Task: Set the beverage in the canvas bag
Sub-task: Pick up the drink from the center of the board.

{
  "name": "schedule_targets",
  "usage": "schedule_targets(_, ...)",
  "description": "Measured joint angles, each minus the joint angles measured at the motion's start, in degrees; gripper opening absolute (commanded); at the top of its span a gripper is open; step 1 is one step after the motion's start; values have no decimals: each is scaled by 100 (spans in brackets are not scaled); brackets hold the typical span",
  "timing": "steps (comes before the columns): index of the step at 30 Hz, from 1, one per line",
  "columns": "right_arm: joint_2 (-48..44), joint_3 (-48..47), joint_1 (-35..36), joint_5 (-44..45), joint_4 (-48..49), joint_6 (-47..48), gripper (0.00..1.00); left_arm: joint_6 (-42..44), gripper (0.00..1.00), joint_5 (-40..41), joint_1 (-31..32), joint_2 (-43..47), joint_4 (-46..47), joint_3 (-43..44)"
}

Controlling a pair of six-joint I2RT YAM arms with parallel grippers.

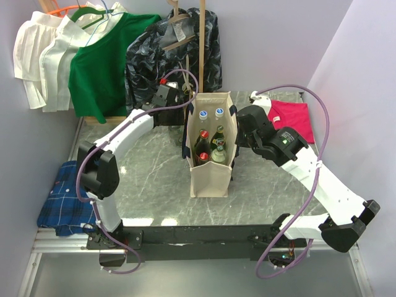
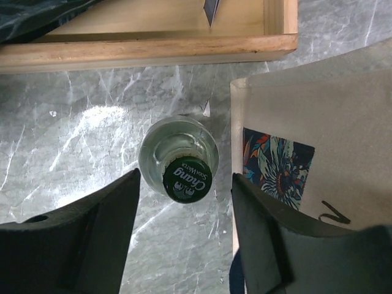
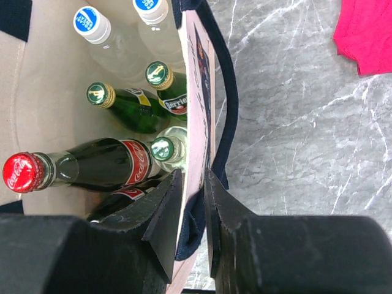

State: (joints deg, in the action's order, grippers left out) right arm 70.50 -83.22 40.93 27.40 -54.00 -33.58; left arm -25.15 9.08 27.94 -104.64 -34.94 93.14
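Note:
A clear glass soda-water bottle with a green cap [image 2: 187, 179], the beverage, stands upright on the marble table just left of the canvas bag [image 2: 318, 104]. My left gripper [image 2: 187, 184] hangs over it, open, a finger on either side of the cap and a gap on both sides. In the top view the left gripper [image 1: 170, 94] is left of the bag's far left corner and hides the bottle. The cream canvas bag [image 1: 210, 180] stands upright mid-table with several bottles [image 3: 92, 162] inside. My right gripper [image 3: 193, 174] is slightly open around the bag's right wall [image 3: 195, 116] by its navy handle [image 3: 228, 92].
The wooden base of a clothes rack [image 2: 147, 48] lies right behind the bottle. Hanging shirts [image 1: 102, 62] and a dark patterned garment [image 1: 179, 49] fill the back. A pink cloth [image 1: 291, 117] lies at the right rear. A blue plaid cloth [image 1: 62, 198] lies at the left edge.

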Motion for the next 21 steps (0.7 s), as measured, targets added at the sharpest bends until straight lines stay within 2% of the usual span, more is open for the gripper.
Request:
schedule_targets(9,-7,33,-11,-2,9,0,29,2,53,-4,0,-122,-7,9)
schedule_targets(21,-31,42,-31,-2,22,0,29,4,48,-2,0,-138,-2,50)
